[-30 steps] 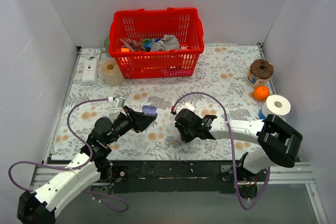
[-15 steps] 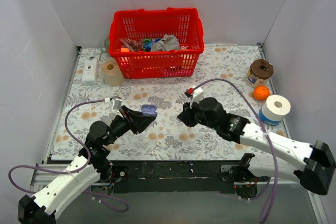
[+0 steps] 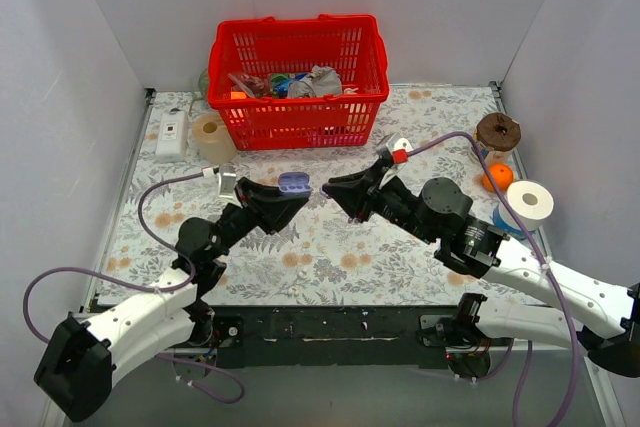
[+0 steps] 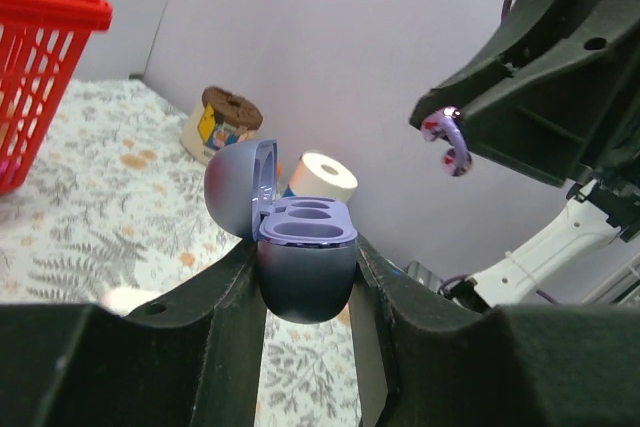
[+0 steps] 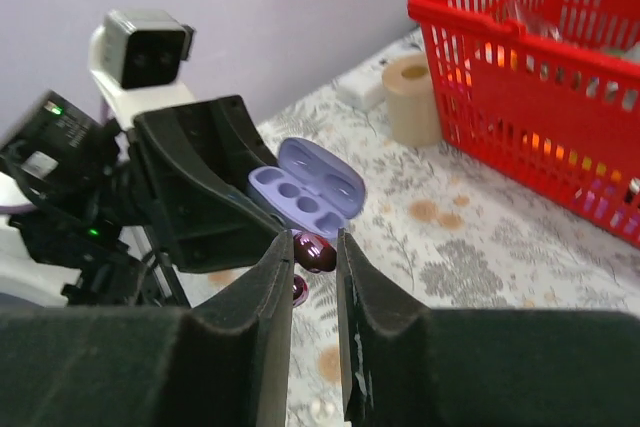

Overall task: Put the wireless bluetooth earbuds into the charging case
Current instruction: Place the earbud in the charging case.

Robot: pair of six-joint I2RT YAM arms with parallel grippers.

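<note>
The lavender-blue charging case [image 4: 305, 267] stands lid-open and hollows up, with my left gripper [image 4: 305, 247] shut on its lower shell. It is held above the mat in the top view, charging case [image 3: 293, 184] and left gripper [image 3: 288, 197]. My right gripper [image 5: 314, 241] is shut on a glossy dark purple earbud [image 5: 320, 253]. Its other end [image 5: 298, 292] shows just below, against the left finger. The case [image 5: 305, 192] sits just beyond these tips, apart from them. In the left wrist view the earbud hangs to the upper right of the case. The right gripper [image 3: 330, 190] faces the case.
A red basket [image 3: 300, 77] of clutter stands at the back. A tape roll [image 3: 213, 137] and a white box [image 3: 172, 135] lie to its left. At the right edge are a brown-lidded jar [image 3: 497, 135], an orange [image 3: 497, 177] and a paper roll [image 3: 528, 201].
My right arm has swung from the near edge up toward the centre, its tips now beside the case. The left gripper has carried the case a little farther back and right.
</note>
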